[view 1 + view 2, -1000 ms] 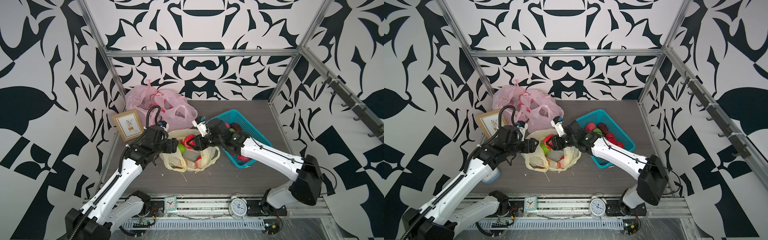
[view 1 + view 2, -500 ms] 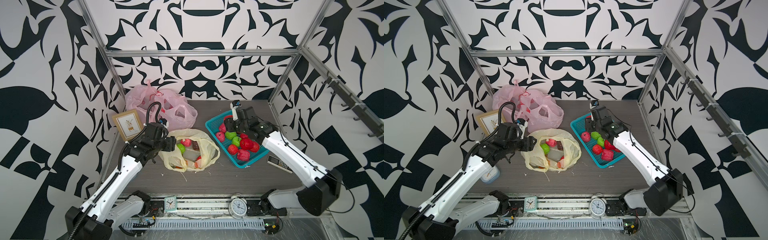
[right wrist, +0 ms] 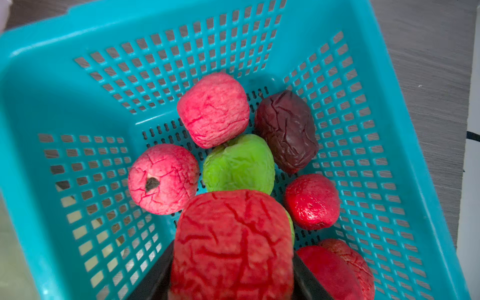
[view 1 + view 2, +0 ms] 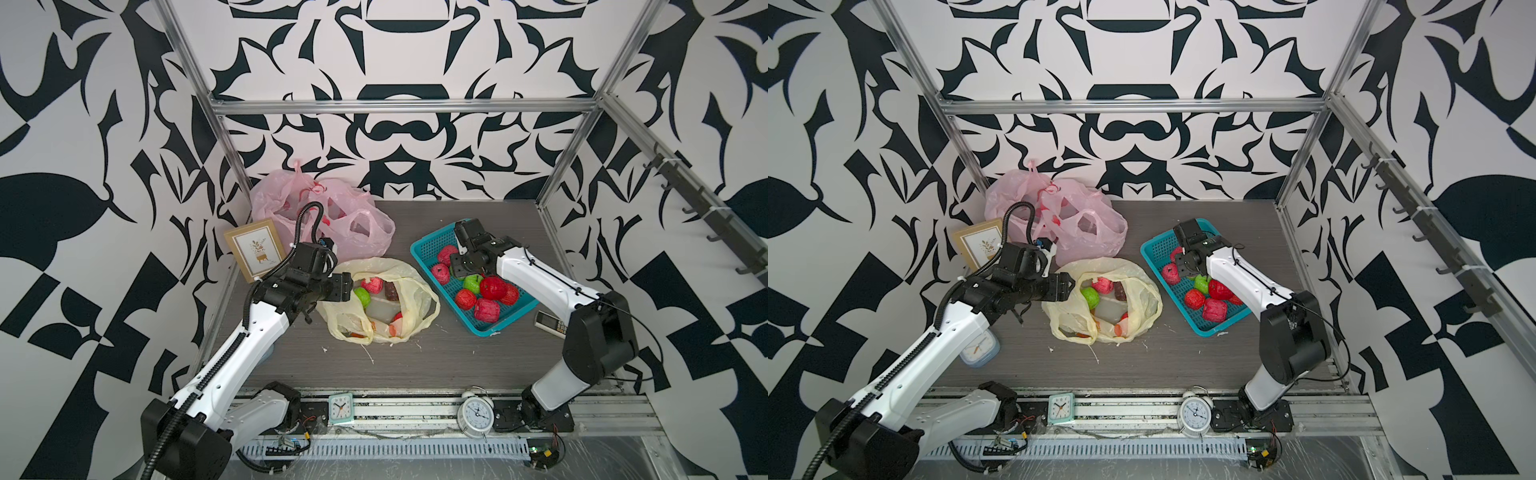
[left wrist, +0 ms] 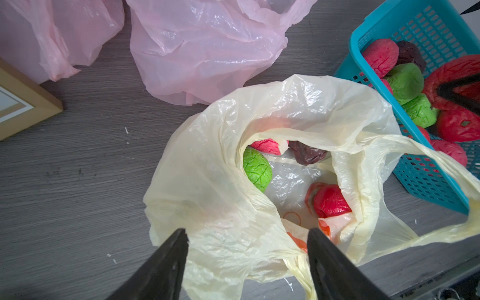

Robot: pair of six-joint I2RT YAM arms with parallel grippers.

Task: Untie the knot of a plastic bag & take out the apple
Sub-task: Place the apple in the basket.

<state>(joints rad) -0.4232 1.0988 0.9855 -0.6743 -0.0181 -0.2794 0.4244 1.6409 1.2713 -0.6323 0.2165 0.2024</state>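
Left wrist view: left fingers [image 5: 166, 265] spread wide, gripping nothing, over the open yellow bag [image 5: 207, 168] with a green apple [image 5: 257, 168] inside. Pink bags [image 4: 332, 216] lie behind on the desk [image 4: 415, 353]. Right fingers [image 3: 155, 280] clamp a red apple [image 3: 231, 246] over the fruit-crowded blue basket [image 3: 78, 78].

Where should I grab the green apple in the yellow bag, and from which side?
Grip the green apple across its rounded middle, coming down into the open yellow bag. Its top lies bare, while bag film covers the side toward the left gripper, so sideways approaches may snag.
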